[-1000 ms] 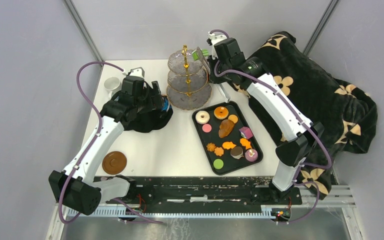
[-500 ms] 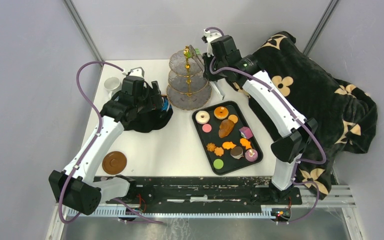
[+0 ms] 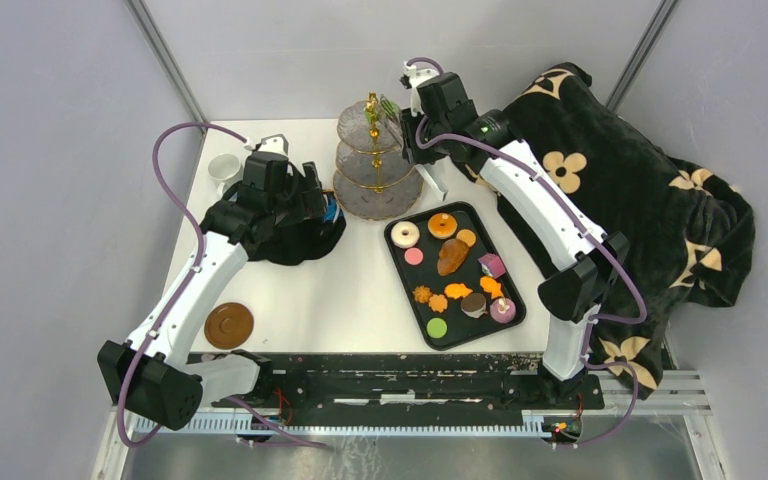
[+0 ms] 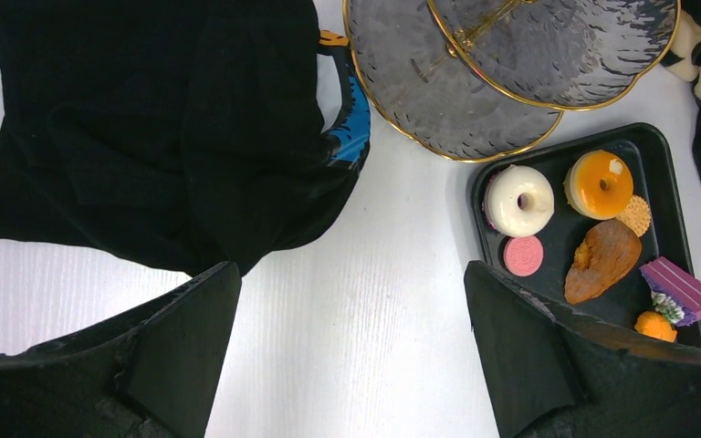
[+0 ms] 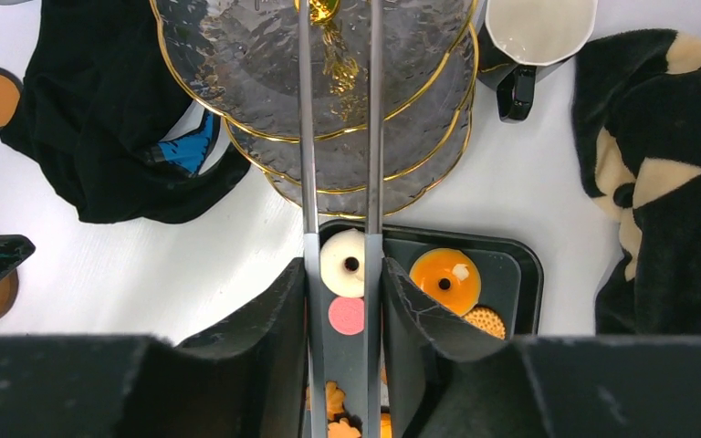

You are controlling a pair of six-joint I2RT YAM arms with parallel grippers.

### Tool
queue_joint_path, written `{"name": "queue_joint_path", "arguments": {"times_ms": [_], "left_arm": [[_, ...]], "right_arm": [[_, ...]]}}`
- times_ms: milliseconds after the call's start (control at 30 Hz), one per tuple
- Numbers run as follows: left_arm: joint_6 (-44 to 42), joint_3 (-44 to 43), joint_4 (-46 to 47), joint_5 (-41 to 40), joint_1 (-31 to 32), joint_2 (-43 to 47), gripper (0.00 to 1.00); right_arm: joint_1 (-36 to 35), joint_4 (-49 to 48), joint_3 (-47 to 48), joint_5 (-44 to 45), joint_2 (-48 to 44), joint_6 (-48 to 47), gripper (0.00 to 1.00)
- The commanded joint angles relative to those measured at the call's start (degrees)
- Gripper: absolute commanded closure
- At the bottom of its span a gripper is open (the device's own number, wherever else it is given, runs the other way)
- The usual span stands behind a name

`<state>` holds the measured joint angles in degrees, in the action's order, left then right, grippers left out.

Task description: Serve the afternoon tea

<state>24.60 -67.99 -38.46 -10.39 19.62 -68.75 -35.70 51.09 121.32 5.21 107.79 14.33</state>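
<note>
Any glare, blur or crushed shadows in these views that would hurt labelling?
Top external: even light, sharp, though the black blanket shows little fold detail. Left wrist: table sharp, left gripper's fingers soft and dark. Right wrist: tongs crisp, mild glints on the glass tiered stand, right gripper's fingers underexposed.

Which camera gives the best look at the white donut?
Left wrist: the white donut is large and unobstructed. Right wrist clips its edges behind the tongs; the top view shows it whole but tiny.
</note>
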Motion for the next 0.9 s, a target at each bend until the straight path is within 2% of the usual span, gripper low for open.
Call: {"name": "queue_joint_path", "arguments": {"times_ms": [0, 67, 600, 767, 867], "left_arm": [[-2.1, -1.8, 1.5, -0.4, -0.3, 0.6, 0.01], [-2.0, -1.6, 1.5, -0.3, -0.3, 0.9, 0.01], [-1.3, -0.8, 1.3, 1.0, -0.3, 2.2, 0.01], [-1.2, -1.0, 1.1, 1.1, -0.3, 3.3, 0.01], [-1.1, -0.9, 0.9, 1.3, -0.3, 3.6, 0.01]], "right_arm": [[0.0, -2.5, 2.3, 0.1, -2.5, 0.5, 0.60], [0.1, -2.4, 2.0, 0.1, -2.9, 0.6, 0.56], [0.1, -3.9, -2.0, 2.0, -9.6, 1.3, 0.50], [0.1, -4.4, -3.8, 2.5, -12.1, 1.8, 0.52], [0.1, -4.4, -6.3, 3.1, -15.1, 2.0, 0.58]]}}
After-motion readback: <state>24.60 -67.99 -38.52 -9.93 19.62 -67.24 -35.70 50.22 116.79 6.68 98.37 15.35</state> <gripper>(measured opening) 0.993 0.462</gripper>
